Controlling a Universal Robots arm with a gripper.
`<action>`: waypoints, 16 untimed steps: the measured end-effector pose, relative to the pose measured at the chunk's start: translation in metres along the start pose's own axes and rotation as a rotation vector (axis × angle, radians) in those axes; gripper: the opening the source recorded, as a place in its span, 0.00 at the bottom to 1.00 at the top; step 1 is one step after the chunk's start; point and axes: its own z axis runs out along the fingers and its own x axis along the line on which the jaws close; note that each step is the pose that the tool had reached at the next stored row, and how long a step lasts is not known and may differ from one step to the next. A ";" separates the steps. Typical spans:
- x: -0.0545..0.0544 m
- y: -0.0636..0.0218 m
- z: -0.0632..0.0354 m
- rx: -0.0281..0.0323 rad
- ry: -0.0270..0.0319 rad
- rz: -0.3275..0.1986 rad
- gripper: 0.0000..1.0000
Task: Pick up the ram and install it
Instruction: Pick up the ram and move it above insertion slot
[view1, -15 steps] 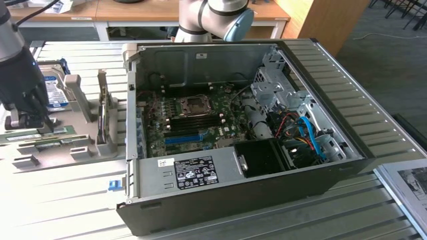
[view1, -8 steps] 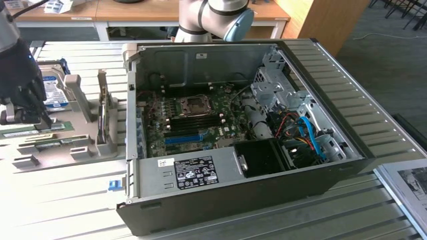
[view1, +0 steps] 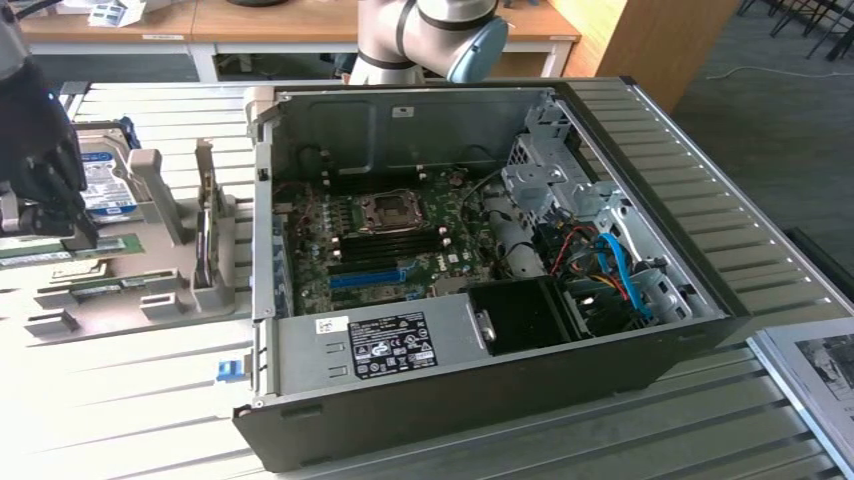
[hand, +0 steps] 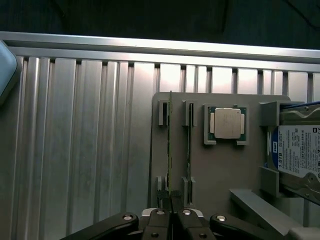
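Green ram (hand: 170, 145) edge-on (faces hidden), end effector (hand: 171, 201) pinching it.

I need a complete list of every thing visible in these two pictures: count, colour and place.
table: 1, silver slats, under everything
holder: 1, grey, on table
computer case: 1, black, open, on table
ram: 1, green, on edge above holder slot
second ram stick: 1, green, neighbouring slot
processor: 1, silver, holder pocket
hard drive: 1, silver, blue label, holder bracket
robot arm: 1, pale grey, beyond case
gripper: 1, black, shut on ram
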 end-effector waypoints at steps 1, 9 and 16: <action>0.000 0.0000 -0.0015 0.0001 0.0000 0.000 0.12; 0.000 -0.0001 -0.0150 0.0000 0.0000 0.000 0.12; 0.000 -0.0001 -0.0263 0.0000 0.0000 0.000 0.12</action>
